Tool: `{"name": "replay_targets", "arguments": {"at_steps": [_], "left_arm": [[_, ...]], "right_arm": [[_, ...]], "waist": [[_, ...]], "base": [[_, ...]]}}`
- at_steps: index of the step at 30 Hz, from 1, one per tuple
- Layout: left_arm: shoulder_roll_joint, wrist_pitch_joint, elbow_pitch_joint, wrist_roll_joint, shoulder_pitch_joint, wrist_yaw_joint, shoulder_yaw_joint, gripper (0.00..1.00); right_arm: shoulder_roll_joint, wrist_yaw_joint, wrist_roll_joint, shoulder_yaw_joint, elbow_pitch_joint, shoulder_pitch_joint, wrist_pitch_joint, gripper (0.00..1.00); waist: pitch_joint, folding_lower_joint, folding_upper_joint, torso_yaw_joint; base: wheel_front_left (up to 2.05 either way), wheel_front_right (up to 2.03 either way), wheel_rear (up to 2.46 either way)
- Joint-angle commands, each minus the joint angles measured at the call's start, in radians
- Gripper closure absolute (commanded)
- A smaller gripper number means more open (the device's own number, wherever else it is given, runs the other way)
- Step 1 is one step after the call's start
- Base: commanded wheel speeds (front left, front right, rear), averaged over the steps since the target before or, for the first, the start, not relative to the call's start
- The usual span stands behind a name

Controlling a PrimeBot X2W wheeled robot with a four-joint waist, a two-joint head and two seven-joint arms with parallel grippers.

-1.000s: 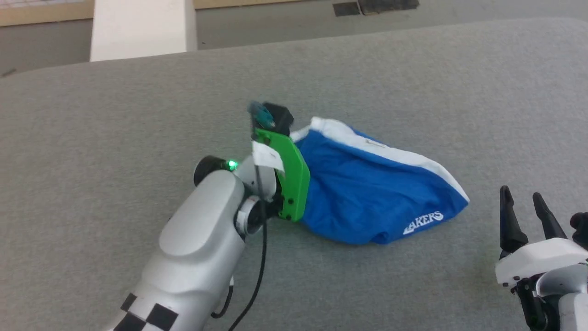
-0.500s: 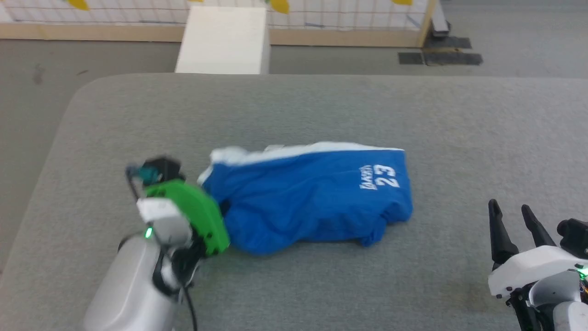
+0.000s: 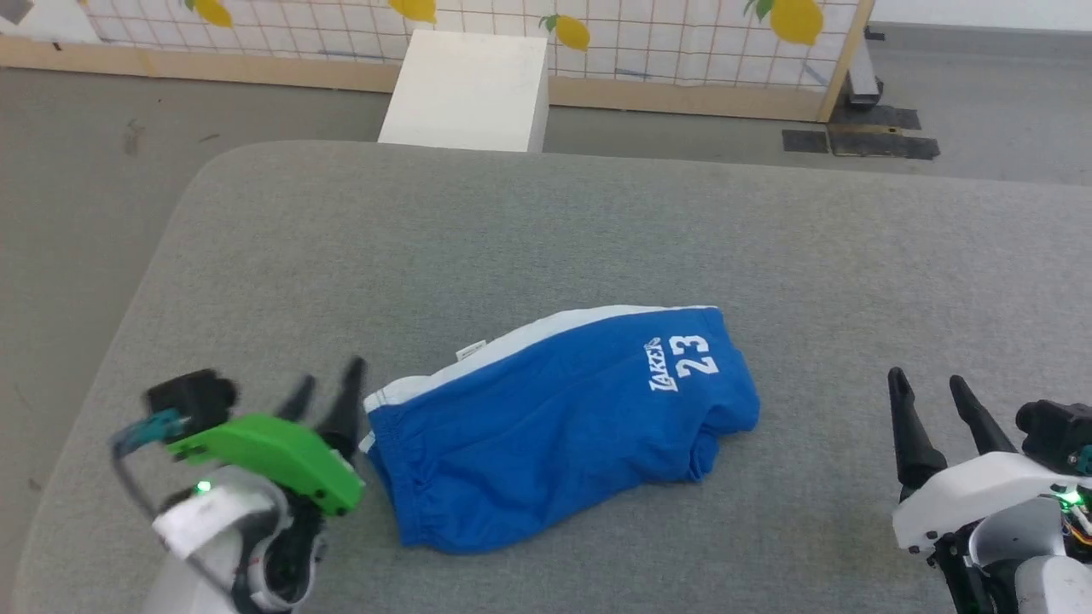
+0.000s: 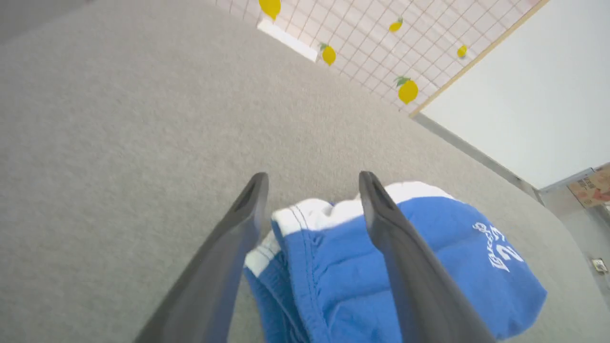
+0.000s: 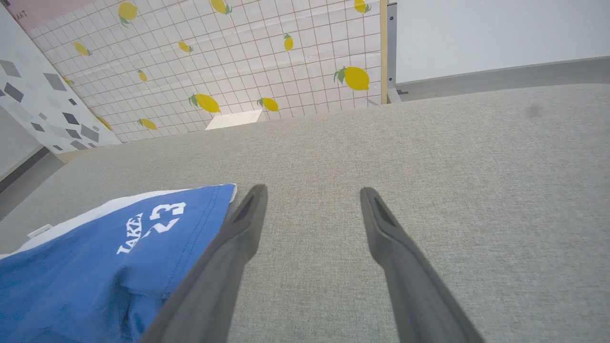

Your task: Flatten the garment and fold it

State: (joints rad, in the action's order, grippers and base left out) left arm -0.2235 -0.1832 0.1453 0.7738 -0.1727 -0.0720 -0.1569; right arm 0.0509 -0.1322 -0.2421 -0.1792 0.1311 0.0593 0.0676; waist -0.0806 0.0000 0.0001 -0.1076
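A second ago the left gripper [image 3: 328, 382] was clamped on the waist end of the bright blue thin-fabric shorts [image 3: 554, 426]. It has since sprung open and let go, and its dark fingers [image 3: 348, 402] now stand spread just beside the white corner [image 3: 377, 399]. The shorts were a bunched wedge before. They have been drawn out longways on the grey padded table [image 3: 512, 230], and the white lettering and number [image 3: 682, 362] have come face up.

head: high, downward | wrists: low, close | shared: shorts [image 3: 554, 426]

Blur on the left claw [image 3: 331, 381]
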Motion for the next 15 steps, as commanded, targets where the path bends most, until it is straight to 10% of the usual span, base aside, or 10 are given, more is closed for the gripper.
{"name": "replay_targets", "arguments": {"at_steps": [1,7,15], "left_arm": [[-0.009,0.072,-0.012,-0.026,0.036,0.021,0.011,0.0],[-0.017,0.362,-0.011,-0.171,0.104,0.053,0.001,0.0],[0.014,0.44,-0.005,-0.266,0.099,0.062,-0.002,0.0]], "right_arm": [[-0.001,0.002,0.001,0.003,0.001,-0.013,-0.002,0.0],[-0.001,0.002,0.014,0.01,0.01,-0.015,0.022,0.0],[-0.001,0.002,0.07,0.071,0.004,0.084,0.189,0.0]], "waist": [[0.006,0.0,-0.0001,0.009],[0.01,0.0,-0.0001,0.014],[-0.039,0.0,-0.0001,0.0]], "base": [[0.0,0.0,0.0],[0.0,0.0,0.0],[0.0,0.0,0.0]]}}
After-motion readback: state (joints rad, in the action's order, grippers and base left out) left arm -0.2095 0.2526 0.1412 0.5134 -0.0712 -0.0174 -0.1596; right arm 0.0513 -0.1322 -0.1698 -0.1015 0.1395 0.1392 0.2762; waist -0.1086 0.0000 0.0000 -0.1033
